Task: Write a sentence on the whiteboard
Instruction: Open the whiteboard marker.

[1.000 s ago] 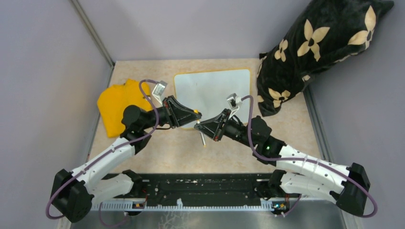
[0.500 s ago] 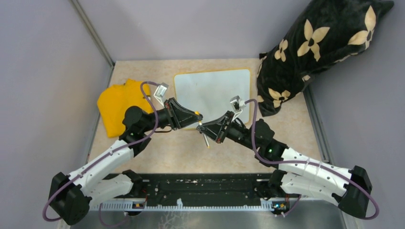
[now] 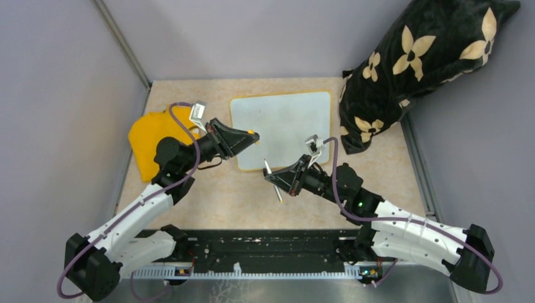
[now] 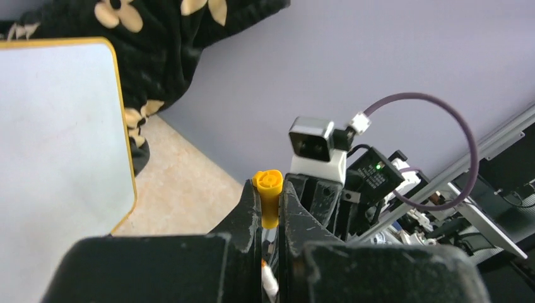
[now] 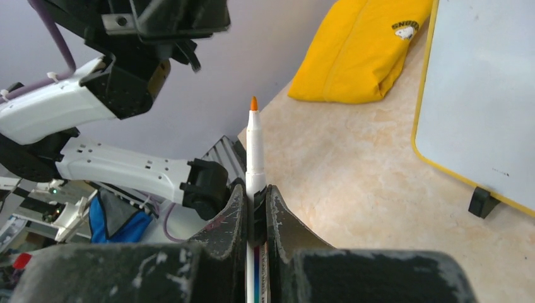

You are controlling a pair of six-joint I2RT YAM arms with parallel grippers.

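Far-middle on the beige worktop, lying flat with no writing showing yet: small glossy white whiteboard with orange-yellow frame. Got a white orange-tipped marker clamped in the right tool and a yellow cap pinched in the left tool. Should tilt the tip down, press lightly, stay inside the frame.
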